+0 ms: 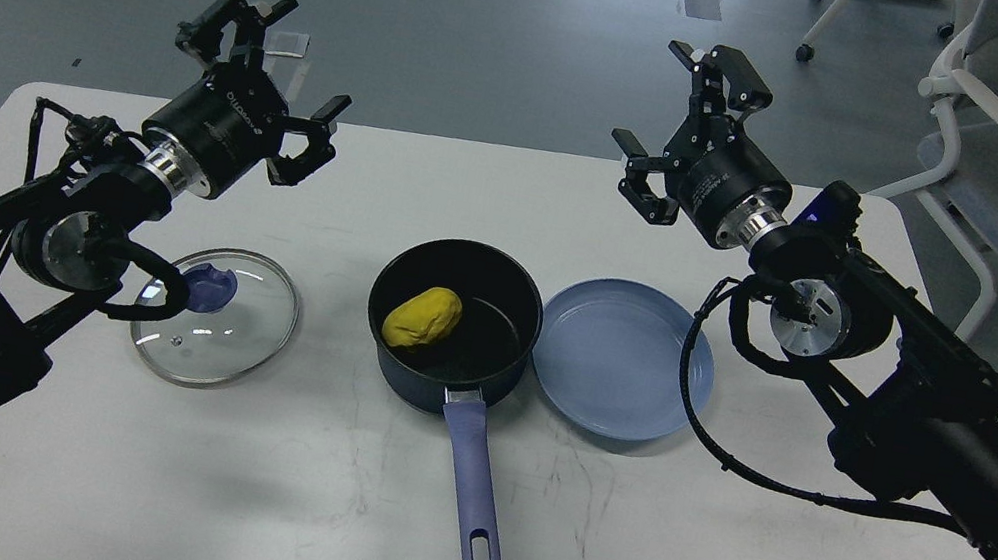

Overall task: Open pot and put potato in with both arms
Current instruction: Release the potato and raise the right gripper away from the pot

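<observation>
- On the tabletop point(321, 494), from my head view, the potato point(423, 316) lies inside the open pot point(455, 313); the lid point(215, 315) lies just left, knob up.
- My left hand point(275, 70) and right hand point(686, 129) hover spread wide, holding nothing.
- Risk: lowering my left arm could knock the lid.
- My left arm hides the lid's left rim.
</observation>
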